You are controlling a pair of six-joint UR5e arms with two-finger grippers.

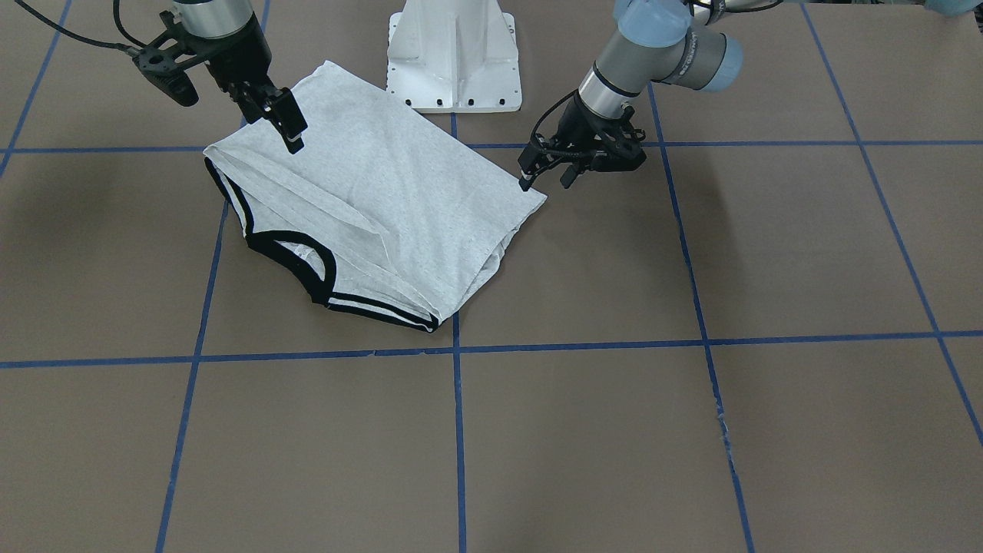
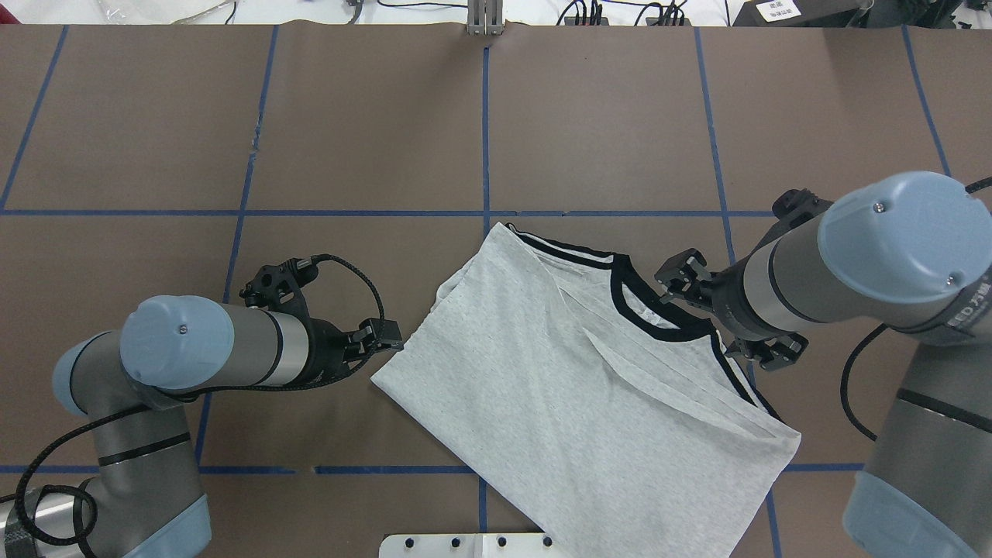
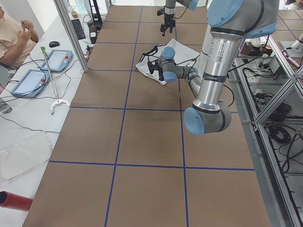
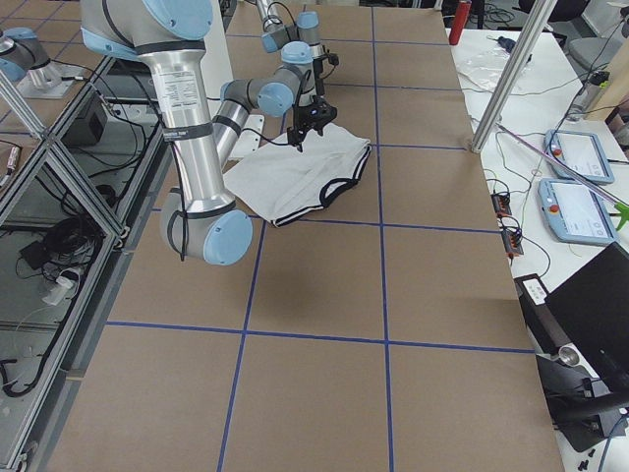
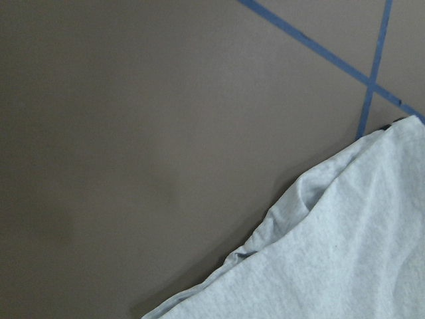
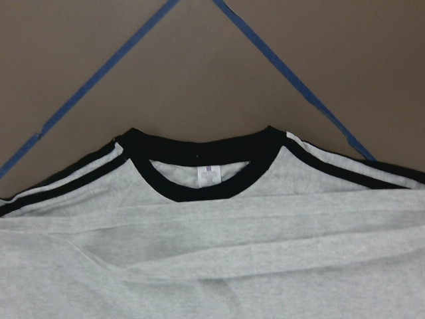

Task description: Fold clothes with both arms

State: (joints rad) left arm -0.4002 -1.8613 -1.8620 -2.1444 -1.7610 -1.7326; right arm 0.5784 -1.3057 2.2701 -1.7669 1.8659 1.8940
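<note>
The grey T-shirt [image 1: 384, 207] lies flat on the brown table, plain side up and sleeves folded in. Its black-trimmed collar [image 2: 651, 306] and black-striped shoulders show; no print is visible. My left gripper [image 1: 547, 180] hovers open at the shirt's corner nearest the left arm, its fingertips just off the cloth, and also shows from overhead [image 2: 387, 339]. My right gripper [image 1: 280, 123] hangs open well above the cloth near the collar end, holding nothing. The right wrist view looks straight down on the collar [image 6: 206, 176]. The left wrist view shows the shirt's edge [image 5: 319, 252].
The white pedestal base [image 1: 453, 54] stands just behind the shirt. Blue tape lines [image 1: 458, 430] divide the table into squares. A person [image 3: 14, 33] sits beyond the table's far side beside two tablets [image 3: 57, 59].
</note>
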